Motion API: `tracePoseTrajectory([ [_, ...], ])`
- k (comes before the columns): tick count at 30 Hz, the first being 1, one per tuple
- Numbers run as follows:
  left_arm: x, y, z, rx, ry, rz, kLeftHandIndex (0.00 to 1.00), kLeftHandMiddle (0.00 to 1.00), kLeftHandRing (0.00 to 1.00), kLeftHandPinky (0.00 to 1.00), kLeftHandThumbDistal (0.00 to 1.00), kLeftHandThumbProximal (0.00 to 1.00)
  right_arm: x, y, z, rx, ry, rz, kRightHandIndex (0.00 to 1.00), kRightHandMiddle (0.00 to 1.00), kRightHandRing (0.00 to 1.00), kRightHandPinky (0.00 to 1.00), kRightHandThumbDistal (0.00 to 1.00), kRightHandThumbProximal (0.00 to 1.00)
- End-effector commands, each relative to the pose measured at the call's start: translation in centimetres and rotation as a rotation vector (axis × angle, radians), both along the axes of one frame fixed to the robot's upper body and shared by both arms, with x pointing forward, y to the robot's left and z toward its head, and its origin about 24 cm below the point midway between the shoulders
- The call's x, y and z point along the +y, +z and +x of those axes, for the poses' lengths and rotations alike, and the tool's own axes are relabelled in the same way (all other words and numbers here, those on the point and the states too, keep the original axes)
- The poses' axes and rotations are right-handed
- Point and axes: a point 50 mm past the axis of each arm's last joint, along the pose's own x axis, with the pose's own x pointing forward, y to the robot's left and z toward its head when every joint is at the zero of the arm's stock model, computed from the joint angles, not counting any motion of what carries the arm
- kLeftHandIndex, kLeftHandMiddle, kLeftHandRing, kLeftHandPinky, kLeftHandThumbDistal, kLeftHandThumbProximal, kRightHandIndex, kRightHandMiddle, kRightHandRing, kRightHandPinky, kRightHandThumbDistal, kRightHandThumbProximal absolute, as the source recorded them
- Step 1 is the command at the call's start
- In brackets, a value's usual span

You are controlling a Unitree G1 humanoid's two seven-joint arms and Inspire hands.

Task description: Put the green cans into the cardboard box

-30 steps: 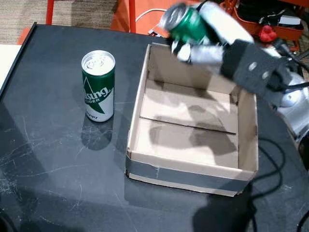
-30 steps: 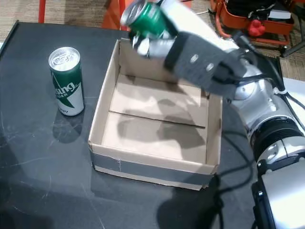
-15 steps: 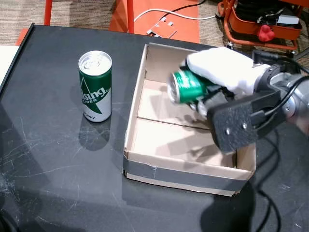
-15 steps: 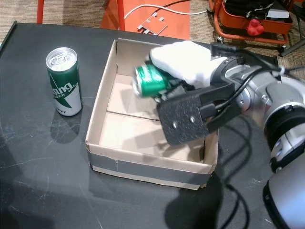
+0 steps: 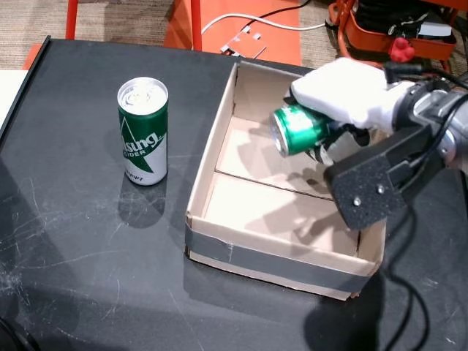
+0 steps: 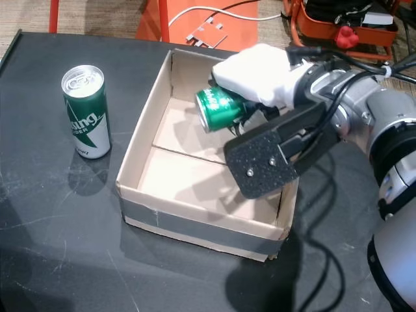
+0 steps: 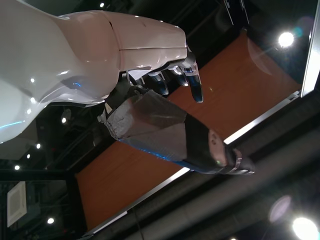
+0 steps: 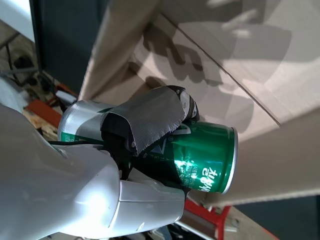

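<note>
My right hand (image 5: 342,93) (image 6: 259,73) is shut on a green can (image 5: 296,130) (image 6: 219,109), which lies on its side above the far half of the cardboard box (image 5: 274,257) (image 6: 195,222). The right wrist view shows the fingers (image 8: 145,122) wrapped round this can (image 8: 200,157), with the box floor (image 8: 235,60) beneath it. A second green can (image 5: 142,130) (image 6: 86,110) stands upright on the black table, left of the box. My left hand (image 7: 150,117) appears only in the left wrist view, open and holding nothing, against a ceiling.
The black table (image 5: 88,278) ends at its left edge (image 5: 22,95) and at the far edge behind the box. Beyond it are orange frame legs (image 5: 196,22), a white cable (image 5: 248,14) and a red cart (image 5: 409,29). A black cable (image 5: 409,292) lies right of the box.
My right hand has brought the can down from above the box's far wall to inside the box's outline. The box's far end has shifted slightly right. The standing can has not moved.
</note>
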Motion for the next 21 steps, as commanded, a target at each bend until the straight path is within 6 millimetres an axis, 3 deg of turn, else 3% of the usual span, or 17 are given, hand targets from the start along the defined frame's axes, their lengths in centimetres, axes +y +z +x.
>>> tracePoseTrajectory([
  [1,-0.3,-0.2,-0.2,0.007,-0.002,0.001,0.73,0.80,0.89,0.71,0.98,0.49,0.6,1.0,0.2,-0.034,0.019,0.003,0.34,0.31,0.37,0.35,0.42,0.00],
  [5,-0.7,-0.2,-0.2,0.012,0.002,0.002,0.73,0.80,0.91,0.72,1.00,0.50,1.4,1.5,0.2,-0.067,0.058,0.011,0.35,0.33,0.38,0.36,0.38,0.00],
  [7,-0.8,-0.1,-0.3,0.015,-0.003,-0.005,0.73,0.80,0.90,0.72,1.00,0.51,1.8,1.6,0.1,-0.075,0.085,0.037,0.21,0.21,0.30,0.42,0.42,0.00],
  [8,-0.9,0.0,-0.3,0.015,-0.007,-0.006,0.74,0.80,0.90,0.72,1.00,0.50,1.9,1.6,0.1,-0.075,0.092,0.047,0.20,0.22,0.33,0.46,0.42,0.06],
  [9,-1.0,0.0,-0.3,0.014,-0.010,-0.006,0.74,0.80,0.90,0.72,1.00,0.49,2.1,1.5,0.0,-0.067,0.092,0.052,0.33,0.38,0.48,0.55,0.52,0.23],
  [10,-1.0,0.0,-0.4,0.015,-0.010,-0.005,0.74,0.80,0.90,0.72,1.00,0.49,2.2,1.5,0.0,-0.058,0.090,0.050,0.40,0.47,0.56,0.61,0.52,0.30],
  [13,-1.0,0.1,-0.4,0.014,-0.009,0.001,0.75,0.81,0.91,0.72,0.99,0.49,2.3,1.3,0.0,-0.039,0.085,0.036,0.49,0.58,0.69,0.71,0.58,0.41],
  [16,-1.0,0.2,-0.4,0.010,-0.012,0.008,0.75,0.81,0.91,0.72,0.97,0.49,2.3,1.2,0.0,-0.024,0.083,0.032,0.63,0.65,0.75,0.74,0.65,0.52],
  [21,-0.8,0.2,-0.4,0.014,-0.008,0.011,0.75,0.80,0.90,0.72,1.00,0.49,2.1,0.9,-0.1,-0.014,0.082,0.037,0.73,0.69,0.75,0.75,0.72,0.60],
])
